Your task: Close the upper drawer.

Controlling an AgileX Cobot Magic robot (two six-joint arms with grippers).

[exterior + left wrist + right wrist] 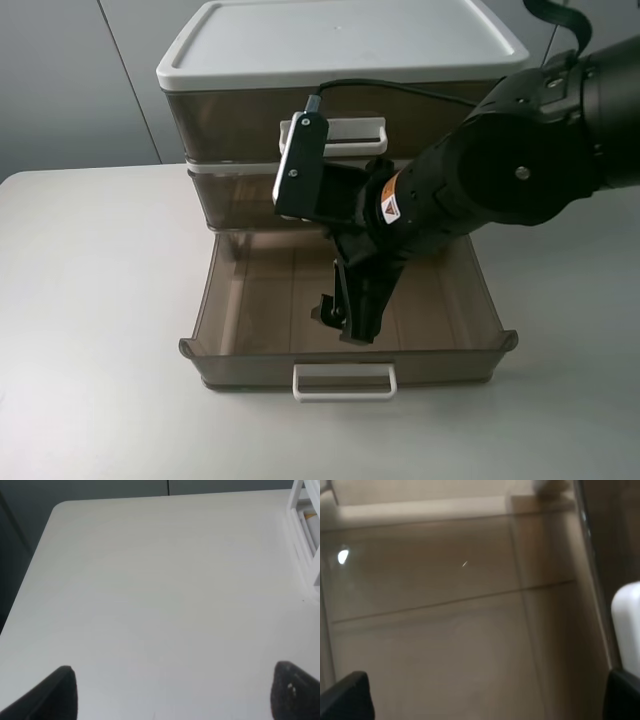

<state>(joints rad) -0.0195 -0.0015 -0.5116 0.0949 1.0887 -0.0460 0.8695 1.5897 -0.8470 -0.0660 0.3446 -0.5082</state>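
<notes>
Exterior high view: nearest, the lowest drawer (pixel 250 368) is seen pulled out over the worktop (pixel 90 300), the right hand (pixel 348 318) is held spread and empty inside it, and behind, the shallow, smoky-brown upper drawer (pixel 240 195) is stacked directly under the white top.

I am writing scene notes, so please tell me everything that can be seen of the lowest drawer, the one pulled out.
The lowest drawer is smoky-brown translucent plastic, pulled far out over the white table, with no contents showing. Its shallow front carries a white loop handle and small corner tabs. The open right gripper points down into it; whether they touch cannot be told.
</notes>
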